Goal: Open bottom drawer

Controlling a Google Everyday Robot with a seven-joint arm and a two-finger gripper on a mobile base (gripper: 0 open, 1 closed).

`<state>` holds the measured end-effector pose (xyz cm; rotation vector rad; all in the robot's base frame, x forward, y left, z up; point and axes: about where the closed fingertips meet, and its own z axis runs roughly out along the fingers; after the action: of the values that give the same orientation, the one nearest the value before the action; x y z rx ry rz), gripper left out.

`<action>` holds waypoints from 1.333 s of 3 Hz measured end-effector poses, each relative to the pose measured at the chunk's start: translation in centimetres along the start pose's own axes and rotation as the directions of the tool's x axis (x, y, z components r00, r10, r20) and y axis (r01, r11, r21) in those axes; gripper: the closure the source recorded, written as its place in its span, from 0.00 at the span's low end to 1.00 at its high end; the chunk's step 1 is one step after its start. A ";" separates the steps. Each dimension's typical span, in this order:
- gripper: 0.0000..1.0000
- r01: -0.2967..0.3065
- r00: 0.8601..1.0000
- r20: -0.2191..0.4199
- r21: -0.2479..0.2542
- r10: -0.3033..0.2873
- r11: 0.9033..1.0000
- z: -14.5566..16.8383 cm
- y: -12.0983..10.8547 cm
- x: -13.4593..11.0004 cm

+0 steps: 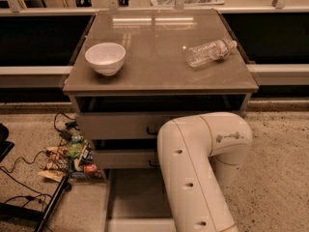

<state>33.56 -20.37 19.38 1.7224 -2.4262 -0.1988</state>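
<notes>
The bottom drawer (131, 193) stands pulled out toward me, its plain grey interior showing below the middle drawer front (121, 158). Its front panel lies along the lower edge of the view, and its handle is hidden. The top drawer front (113, 125) sits slightly out, with a dark gap above it. My white arm (193, 178) bends over the right half of the drawers and runs off the bottom edge. The gripper does not show; it is somewhere past the arm's lower end, out of view.
A white bowl (105, 58) and a plastic bottle (210, 52) lying on its side rest on the cabinet top (159, 76). Snack packets and black cables (70, 156) litter the floor to the left. A black stand leg (48, 208) angles in nearby.
</notes>
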 end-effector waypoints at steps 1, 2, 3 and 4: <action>1.00 -0.007 1.000 -0.005 -0.018 0.007 1.000 0.1 1.1 0.3; 0.82 -0.007 1.000 -0.006 -0.020 0.007 1.000 0.2 1.2 0.4; 0.59 -0.007 1.000 -0.006 -0.022 0.007 1.000 0.3 1.3 0.4; 0.28 -0.007 1.000 -0.007 -0.024 0.007 1.000 0.4 1.4 0.4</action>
<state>32.08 -20.29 19.33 1.7016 -2.4146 -0.2203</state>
